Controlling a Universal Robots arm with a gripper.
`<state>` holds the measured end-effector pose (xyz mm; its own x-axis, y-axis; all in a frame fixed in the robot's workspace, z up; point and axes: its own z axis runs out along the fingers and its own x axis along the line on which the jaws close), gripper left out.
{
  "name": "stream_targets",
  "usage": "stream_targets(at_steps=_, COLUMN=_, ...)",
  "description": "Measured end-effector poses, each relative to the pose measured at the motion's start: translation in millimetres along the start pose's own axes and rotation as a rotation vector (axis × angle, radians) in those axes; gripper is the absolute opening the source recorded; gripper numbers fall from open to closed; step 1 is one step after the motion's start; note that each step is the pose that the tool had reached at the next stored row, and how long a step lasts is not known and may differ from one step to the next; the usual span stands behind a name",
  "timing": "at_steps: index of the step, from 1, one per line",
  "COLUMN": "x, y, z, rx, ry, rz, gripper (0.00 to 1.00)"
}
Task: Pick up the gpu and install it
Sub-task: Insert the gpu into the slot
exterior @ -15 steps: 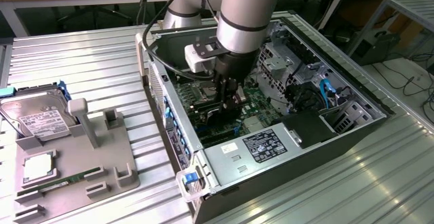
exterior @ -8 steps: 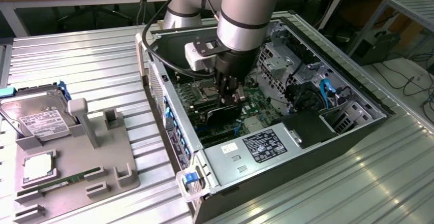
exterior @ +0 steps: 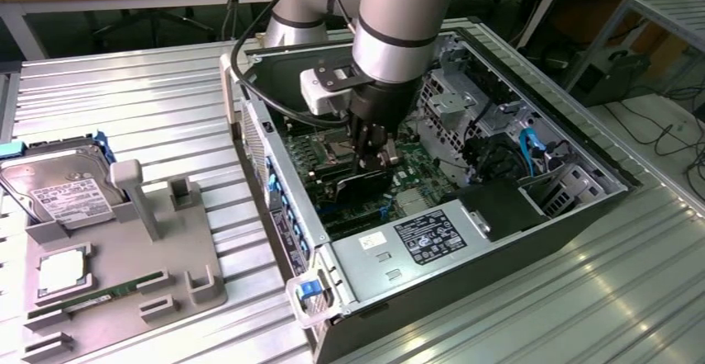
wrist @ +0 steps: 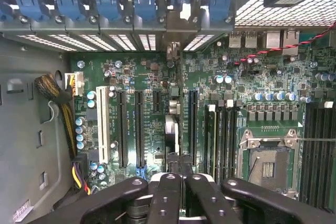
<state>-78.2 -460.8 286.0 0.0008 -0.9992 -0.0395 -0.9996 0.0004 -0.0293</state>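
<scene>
Tool: the tool (exterior: 375, 151) is down inside the open computer case (exterior: 573, 145), its fingers (wrist: 169, 195) drawn narrow and gripping the top edge of the gpu (exterior: 366, 184).
Gpu: directly under the tool, standing on edge over the motherboard (wrist: 152, 124); in the wrist view it shows as a thin dark line (wrist: 180, 129) running away from the fingertips, along the expansion slots (wrist: 139, 124) toward the rear bracket openings (wrist: 157, 40).
Seating: cannot tell whether the card edge is already in a slot or just above it.
Risk, alignment: if the card sits slightly off the slot line, pressing would likely load the connector edge or the board instead of seating it.
Risk, bracket: the metal end may catch on the rear frame, which would probably tilt the card in the grip.
Risk, grip: the hold is on a thin edge, so a skewed push could let the card slip between the fingers.
Risk, neighbours: capacitors (wrist: 80, 129) and a cable bundle (wrist: 55, 90) lie off to one side of the tool, apart from the card.
Surface: ribbed metal tabletop (exterior: 144, 108) carries the case and, well away from the tool, a grey parts tray (exterior: 165, 273) with a hard drive (exterior: 61, 191).
Room: desks, cables and a metal rack stand beyond the tabletop.
</scene>
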Motion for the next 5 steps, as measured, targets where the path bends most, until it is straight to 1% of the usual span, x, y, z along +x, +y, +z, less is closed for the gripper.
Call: stream_targets(at_steps=5, x=0.0, y=0.0, z=0.0, rx=0.0000, ry=0.0001, rz=0.000, gripper=0.11)
